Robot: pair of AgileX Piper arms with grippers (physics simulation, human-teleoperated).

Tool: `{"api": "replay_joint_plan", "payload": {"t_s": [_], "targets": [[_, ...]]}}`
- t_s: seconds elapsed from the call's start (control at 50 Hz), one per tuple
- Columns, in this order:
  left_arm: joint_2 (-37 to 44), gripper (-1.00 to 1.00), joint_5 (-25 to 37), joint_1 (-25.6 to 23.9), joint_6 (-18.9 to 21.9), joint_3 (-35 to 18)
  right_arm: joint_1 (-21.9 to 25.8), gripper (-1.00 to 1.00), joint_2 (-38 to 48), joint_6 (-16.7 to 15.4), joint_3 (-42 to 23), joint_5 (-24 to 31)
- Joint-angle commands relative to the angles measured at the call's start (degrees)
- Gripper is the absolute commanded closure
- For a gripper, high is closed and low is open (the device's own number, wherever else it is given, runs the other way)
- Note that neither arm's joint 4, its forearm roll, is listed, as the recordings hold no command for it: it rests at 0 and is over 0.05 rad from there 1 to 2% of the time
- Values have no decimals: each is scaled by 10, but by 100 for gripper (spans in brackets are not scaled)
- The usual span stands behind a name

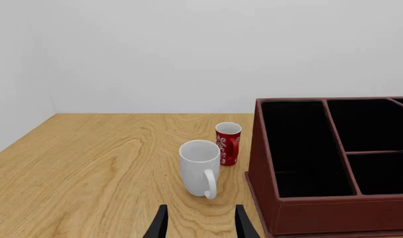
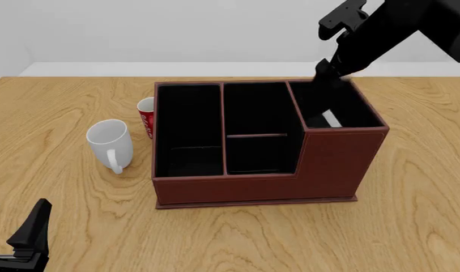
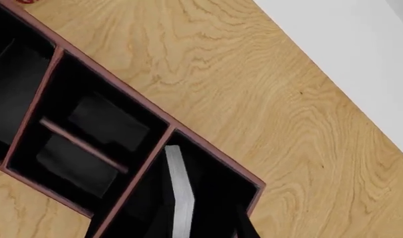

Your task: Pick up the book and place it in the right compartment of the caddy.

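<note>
The reddish-brown caddy (image 2: 252,190) stands mid-table; its front wall also shows in the left wrist view (image 1: 334,215). The book (image 2: 331,119) stands inside the right compartment (image 2: 340,153), showing only a strip of white page edges. In the right wrist view the book (image 3: 179,191) sits on edge in that black-lined bin (image 3: 218,171), between and below my fingers. My right gripper (image 2: 328,79) hovers over the compartment's back part; its jaws (image 3: 203,228) stand apart and do not press the book. My left gripper (image 1: 200,225) is open and empty, low at the front left (image 2: 15,218).
A white mug (image 2: 110,141) and a red printed cup (image 2: 146,116) stand left of the caddy; both show in the left wrist view, the mug (image 1: 200,166) nearer and the cup (image 1: 229,143) behind it. The right arm (image 2: 396,28) reaches in from the upper right.
</note>
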Motion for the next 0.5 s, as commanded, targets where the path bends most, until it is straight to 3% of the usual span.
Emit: {"api": "replay_joint_plan", "payload": {"t_s": [0.02,0.22,0.5], "targets": [[0,-100,0,0,0,0,12,-100,-28,0,-7,3],[0,-100,0,0,0,0,49,-100,-102,12,49,-5],[0,-100,0,0,0,0,68,-100,-239,18,198,-91]]}}
